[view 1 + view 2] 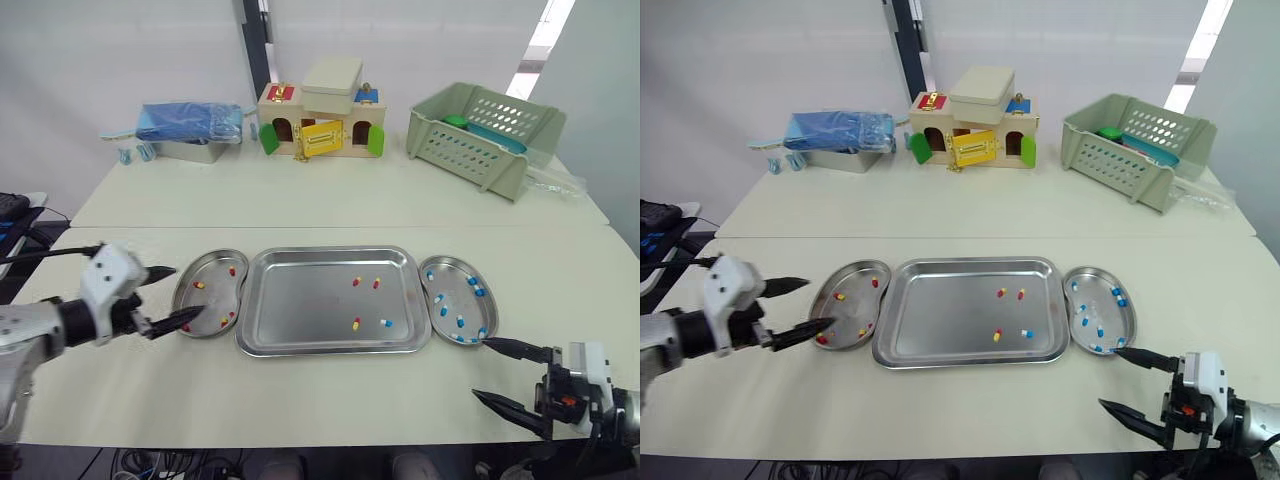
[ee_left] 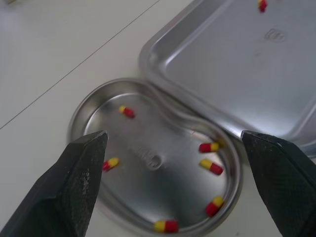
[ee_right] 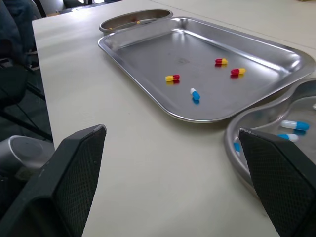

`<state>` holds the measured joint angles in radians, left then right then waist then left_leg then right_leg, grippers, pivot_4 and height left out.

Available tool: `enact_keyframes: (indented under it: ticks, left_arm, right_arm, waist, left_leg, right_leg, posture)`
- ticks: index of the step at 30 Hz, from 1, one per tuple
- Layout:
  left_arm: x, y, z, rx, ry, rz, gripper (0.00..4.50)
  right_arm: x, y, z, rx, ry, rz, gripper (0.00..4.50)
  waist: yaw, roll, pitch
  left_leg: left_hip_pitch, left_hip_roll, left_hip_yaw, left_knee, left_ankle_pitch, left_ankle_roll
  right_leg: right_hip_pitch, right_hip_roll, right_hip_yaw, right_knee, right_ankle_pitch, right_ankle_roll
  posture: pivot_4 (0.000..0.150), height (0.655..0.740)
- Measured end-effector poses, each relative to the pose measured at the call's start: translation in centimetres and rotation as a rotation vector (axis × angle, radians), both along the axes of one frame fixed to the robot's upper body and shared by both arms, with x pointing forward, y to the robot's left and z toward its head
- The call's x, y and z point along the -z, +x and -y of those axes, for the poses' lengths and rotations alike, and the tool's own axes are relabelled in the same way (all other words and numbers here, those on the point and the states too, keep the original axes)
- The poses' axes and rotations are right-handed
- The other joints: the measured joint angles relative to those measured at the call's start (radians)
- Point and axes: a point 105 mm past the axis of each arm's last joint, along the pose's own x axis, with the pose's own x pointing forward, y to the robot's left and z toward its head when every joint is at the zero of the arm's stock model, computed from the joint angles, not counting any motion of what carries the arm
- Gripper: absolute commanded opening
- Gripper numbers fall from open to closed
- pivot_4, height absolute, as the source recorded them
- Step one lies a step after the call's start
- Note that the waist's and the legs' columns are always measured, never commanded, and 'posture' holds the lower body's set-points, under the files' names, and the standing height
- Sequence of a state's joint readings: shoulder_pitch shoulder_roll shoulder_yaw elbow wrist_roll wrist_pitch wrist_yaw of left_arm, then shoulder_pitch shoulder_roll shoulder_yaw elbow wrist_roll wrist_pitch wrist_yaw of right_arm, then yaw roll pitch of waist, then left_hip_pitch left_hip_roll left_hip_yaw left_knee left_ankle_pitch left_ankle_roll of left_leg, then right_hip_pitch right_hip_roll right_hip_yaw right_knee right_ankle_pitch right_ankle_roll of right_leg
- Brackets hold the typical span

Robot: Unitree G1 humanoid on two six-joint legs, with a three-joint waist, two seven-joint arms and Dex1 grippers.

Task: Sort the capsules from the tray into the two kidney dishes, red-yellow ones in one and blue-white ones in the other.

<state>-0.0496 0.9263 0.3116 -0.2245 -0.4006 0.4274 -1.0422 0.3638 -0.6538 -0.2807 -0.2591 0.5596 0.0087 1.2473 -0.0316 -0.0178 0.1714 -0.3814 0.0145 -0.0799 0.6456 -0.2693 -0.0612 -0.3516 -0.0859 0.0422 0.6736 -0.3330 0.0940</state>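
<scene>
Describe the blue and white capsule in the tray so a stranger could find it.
Find the big steel tray on the near table. Toward its near right corner lies the capsule. It is blue-white, unlike the tray's three red-yellow capsules.

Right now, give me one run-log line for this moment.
tray: three red-yellow, one blue-white | left dish: red-yellow only | right dish: blue-white only | left jaws: open, at left dish | right jaws: open, near right dish

The left end effector [image 1: 188, 291] is showing a white blocky housing [image 1: 110, 272], black pointed fingers [image 1: 175, 321] and a thin black cable [image 1: 50, 254]; the right end effector [image 1: 480, 368] is carrying a similar housing marked red.
</scene>
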Motion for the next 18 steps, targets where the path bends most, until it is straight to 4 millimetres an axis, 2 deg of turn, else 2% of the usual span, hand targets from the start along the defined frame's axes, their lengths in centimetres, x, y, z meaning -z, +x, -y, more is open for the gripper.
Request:
enact_keyframes:
  ticks: [3, 7, 9, 13, 18]
  left_arm:
    - [0.7, 0.5, 4.1, 0.148, -0.032, -0.03, 4.47]
    - [1.1, 1.0, 10.0, 0.399, -0.034, -0.042, 4.47]
    - [1.1, 1.6, 12.4, 0.501, -0.023, -0.032, 4.47]
    - [1.7, 2.9, 14.1, 0.598, 0.035, -0.025, 4.47]
    - [3.8, 3.9, 15.6, 0.679, 0.082, -0.056, 4.47]
  right_arm:
    - [0.7, -0.2, -1.3, -0.004, 0.016, -0.007, 4.5]
    - [0.4, -0.1, -2.9, -0.006, 0.042, 0.019, 4.5]
    - [0.5, -0.2, -3.5, 0.001, 0.043, 0.022, 4.5]
    - [0.7, -0.2, -3.9, 0.046, 0.051, 0.021, 4.5]
    - [1.0, -0.3, -4.7, 0.088, 0.067, 0.024, 4.5]
  waist:
    - [0.001, 0.0, 0.0]
    - [0.002, 0.0, 0.0]
    - [0.003, 0.0, 0.0]
    - [-0.004, 0.0, 0.0]
    - [0.0, 0.0, 0.0]
  left_leg:
    - [0.0, 0.0, 0.0, 0.0, 0.0, 0.0]
    - [0.0, -0.001, 0.0, 0.001, 0.0, 0.0]
    - [0.0, -0.001, 0.0, 0.001, 0.0, 0.0]
    - [0.0, -0.001, 0.0, 0.001, 0.0, 0.0]
    - [0.0, -0.001, -0.001, 0.001, 0.0, 0.0]
  right_leg:
    - [0.0, 0.0, 0.0, 0.0, 0.0, 0.0]
    - [0.0, 0.0, 0.0, 0.0, 0.0, 0.0]
    - [0.0, 0.0, 0.0, 0.0, 0.0, 0.0]
    - [0.0, 0.001, 0.0, 0.0, 0.0, 0.0]
    - [0.0, 0.001, 0.0, 0.0, 0.0, 0.0]
  posture:
    - [0.15, 0.74]
    - [0.15, 0.74]
    - [0.15, 0.74]
    - [0.15, 0.74]
    - [0.15, 0.74]
